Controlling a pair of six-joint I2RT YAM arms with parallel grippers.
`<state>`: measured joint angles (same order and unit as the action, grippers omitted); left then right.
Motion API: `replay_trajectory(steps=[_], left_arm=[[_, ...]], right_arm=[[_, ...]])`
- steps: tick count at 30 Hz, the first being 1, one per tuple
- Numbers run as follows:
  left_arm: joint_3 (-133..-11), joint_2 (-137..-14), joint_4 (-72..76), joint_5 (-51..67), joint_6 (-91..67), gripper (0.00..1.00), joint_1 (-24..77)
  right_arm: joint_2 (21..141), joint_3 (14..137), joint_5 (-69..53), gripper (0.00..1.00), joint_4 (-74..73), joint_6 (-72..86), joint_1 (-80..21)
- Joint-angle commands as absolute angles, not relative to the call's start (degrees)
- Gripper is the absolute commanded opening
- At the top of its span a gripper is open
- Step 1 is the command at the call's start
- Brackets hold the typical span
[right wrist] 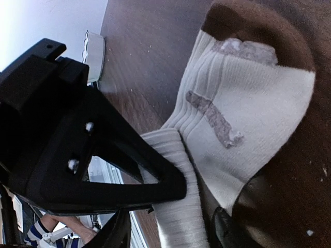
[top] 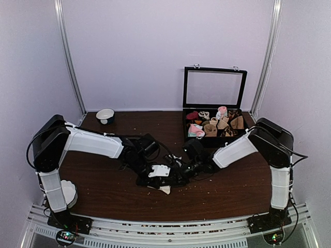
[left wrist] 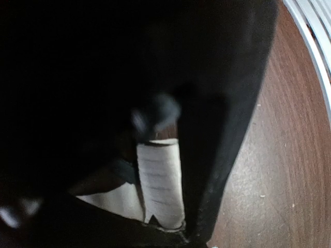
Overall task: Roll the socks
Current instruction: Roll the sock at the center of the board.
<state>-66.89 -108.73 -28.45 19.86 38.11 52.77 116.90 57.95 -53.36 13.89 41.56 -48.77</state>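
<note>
- left gripper [top: 146, 177]: jaws narrow, pinching ribbed cuff [left wrist: 160, 181] of socks [right wrist: 243, 119]
- right gripper [right wrist: 199, 209]: jaws parted, pale cuff fold lying between fingers
- socks on table [top: 103, 196], directly beneath both tools, toe end beyond right fingertips

Seen from above, the left pincer [top: 151, 178] and the right pincer [top: 185, 169] hide most of the socks [top: 165, 189]. The left wrist view is mostly black and blurred. Things inside the box [top: 184, 118] are too small to tell.
</note>
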Motion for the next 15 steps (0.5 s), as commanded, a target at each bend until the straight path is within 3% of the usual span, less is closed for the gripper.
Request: replay_trajectory(steps=[1, 3, 6, 7, 15], left_arm=[[-65.25, -110.08, -32.17, 17.82, 37.05, 0.07, 52.03], [-64.57, -109.15, -32.27, 19.02, 37.58, 0.06, 52.1], [-64.58, -109.17, -32.53, 19.37, 37.73, 0.06, 52.19], [-64.74, -109.43, -32.71, 19.34, 37.83, 0.06, 52.2], [-64.71, -110.26, -32.72, 19.88, 38.73, 0.07, 52.38]], right_arm=[[118.39, 57.17, -48.22, 0.55, 3.94, 38.87, -47.29], [117.74, 59.64, -47.48, 0.46, 1.2, 36.44, -45.33], [117.82, 65.45, -46.06, 0.19, -3.72, 33.19, -43.77], [118.26, 67.62, -45.72, 0.14, -5.73, 32.07, -43.74], [123.06, 73.71, -46.93, 0.09, -2.5, 34.76, -45.94]])
